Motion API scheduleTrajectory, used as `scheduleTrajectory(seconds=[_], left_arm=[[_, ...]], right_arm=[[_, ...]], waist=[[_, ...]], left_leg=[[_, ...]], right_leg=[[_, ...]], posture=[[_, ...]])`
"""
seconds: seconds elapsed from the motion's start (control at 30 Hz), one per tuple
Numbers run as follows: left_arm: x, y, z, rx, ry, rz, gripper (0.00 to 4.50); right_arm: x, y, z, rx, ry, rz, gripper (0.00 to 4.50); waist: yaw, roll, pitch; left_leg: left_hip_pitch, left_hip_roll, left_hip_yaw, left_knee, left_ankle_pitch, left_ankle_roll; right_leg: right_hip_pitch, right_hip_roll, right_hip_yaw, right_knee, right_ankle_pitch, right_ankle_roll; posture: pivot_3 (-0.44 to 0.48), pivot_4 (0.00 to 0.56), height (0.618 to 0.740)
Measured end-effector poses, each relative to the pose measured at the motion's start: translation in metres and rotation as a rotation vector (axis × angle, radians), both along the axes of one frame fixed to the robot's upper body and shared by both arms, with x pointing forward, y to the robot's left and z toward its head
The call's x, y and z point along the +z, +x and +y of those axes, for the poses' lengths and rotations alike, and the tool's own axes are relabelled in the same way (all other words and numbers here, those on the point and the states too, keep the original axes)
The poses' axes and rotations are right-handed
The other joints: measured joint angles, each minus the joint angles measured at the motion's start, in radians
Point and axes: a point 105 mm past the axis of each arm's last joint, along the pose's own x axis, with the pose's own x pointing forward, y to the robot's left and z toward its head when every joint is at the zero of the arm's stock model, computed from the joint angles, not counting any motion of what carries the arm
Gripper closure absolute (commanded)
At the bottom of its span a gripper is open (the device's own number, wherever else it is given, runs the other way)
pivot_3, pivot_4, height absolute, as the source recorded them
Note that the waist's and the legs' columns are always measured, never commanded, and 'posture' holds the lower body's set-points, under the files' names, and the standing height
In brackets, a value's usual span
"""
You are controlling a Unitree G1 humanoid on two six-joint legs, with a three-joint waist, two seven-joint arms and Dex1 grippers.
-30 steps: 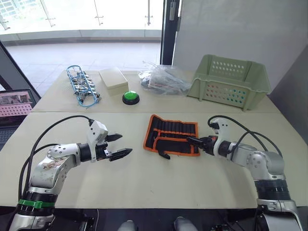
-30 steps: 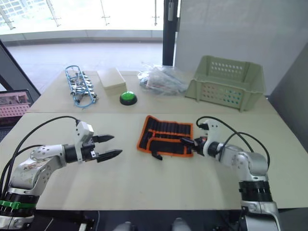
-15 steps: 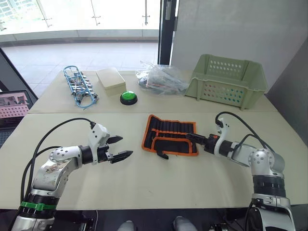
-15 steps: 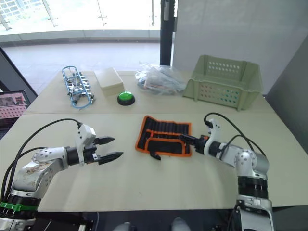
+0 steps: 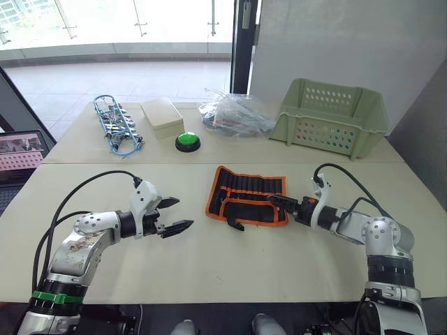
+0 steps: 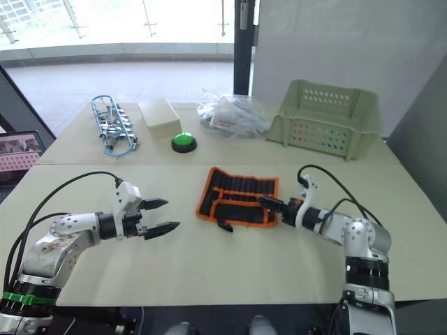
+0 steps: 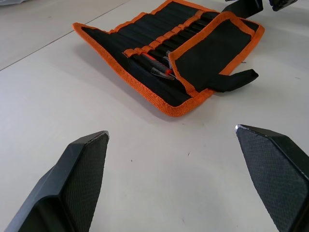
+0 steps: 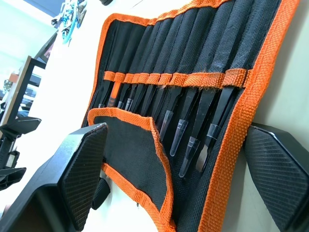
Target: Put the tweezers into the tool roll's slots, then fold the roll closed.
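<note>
A: Where is the tool roll (image 5: 248, 196)?

B: It lies flat on the front desk (image 5: 209, 265), near the middle, between the two arms. It is spread open, with one flap at its near edge turned up over part of the inside, and a black strap (image 7: 235, 79) sticks out from that edge.

A: And the tweezers (image 8: 193, 133)?

B: They sit in the slots (image 8: 203, 58), held under an orange band that runs across the roll. Their pointed tips carry clear caps and poke out below the band. I cannot count them for sure.

A: What is the right gripper (image 5: 278, 201) doing?

B: It is at the roll's right edge, down near the desk. Its fingers are spread wide on either side of the roll and hold nothing.

A: The left gripper (image 5: 173, 216)?

B: It hovers above the desk, well to the left of the roll, pointing toward it. Its fingers are wide apart too, with nothing between them.

A: Anything farther back?

B: On the rear desk are a blue wire bundle (image 5: 117, 130), a beige box (image 5: 162, 115), a green button (image 5: 188, 142), a clear plastic bag (image 5: 234, 116) and a green basket (image 5: 331, 118).
</note>
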Motion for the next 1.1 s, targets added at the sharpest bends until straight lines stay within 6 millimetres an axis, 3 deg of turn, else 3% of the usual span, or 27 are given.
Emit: scheduleTrajectory(seconds=[0.07,0.13,0.4,0.53,0.9,1.1], left_arm=[[0.000,0.000,-0.001,-0.001,0.000,-0.003,0.05],[-0.002,0.000,-0.002,-0.003,0.003,0.000,0.00],[-0.007,0.000,-0.005,-0.018,0.024,0.000,0.00],[-0.007,-0.001,-0.004,-0.024,0.027,-0.002,0.00],[-0.007,0.000,-0.003,-0.023,0.028,-0.009,0.00],[-0.009,0.001,-0.003,-0.020,0.032,-0.003,0.00]], right_arm=[[-0.001,0.000,-0.003,-0.006,0.010,0.005,0.00],[-0.001,0.000,-0.004,-0.010,0.015,0.008,0.52],[-0.012,-0.001,-0.011,-0.067,0.060,0.046,3.18],[-0.005,-0.001,-0.013,-0.071,0.105,0.019,4.45],[-0.001,-0.004,-0.016,-0.082,0.111,0.007,4.45],[0.016,0.001,-0.006,-0.039,0.080,-0.033,4.45]], waist=[[0.001,0.000,0.000],[0.001,0.000,0.000],[0.001,0.000,0.000],[0.001,0.000,0.000],[0.003,0.000,0.000],[0.000,0.001,0.000]], left_leg=[[0.000,0.000,0.000,0.000,0.000,0.000],[0.000,0.000,0.000,0.000,0.000,0.000],[-0.005,0.000,0.000,0.000,0.000,0.000],[-0.007,0.000,0.000,0.000,0.000,0.000],[-0.009,-0.001,0.000,0.001,0.000,0.000],[-0.009,-0.001,0.000,0.001,0.000,0.000]], right_leg=[[0.000,0.000,0.000,0.000,0.000,0.000],[0.000,0.000,0.000,0.000,0.000,0.000],[-0.005,0.000,0.000,0.001,0.000,0.000],[-0.007,0.000,0.000,0.001,0.000,0.000],[-0.009,-0.001,0.000,0.002,0.000,0.000],[-0.010,0.000,0.000,0.002,0.000,0.000]], posture=[[0.000,0.150,0.740],[0.000,0.150,0.740],[0.000,0.150,0.740],[0.000,0.150,0.740],[0.000,0.150,0.740],[0.000,0.150,0.740]])
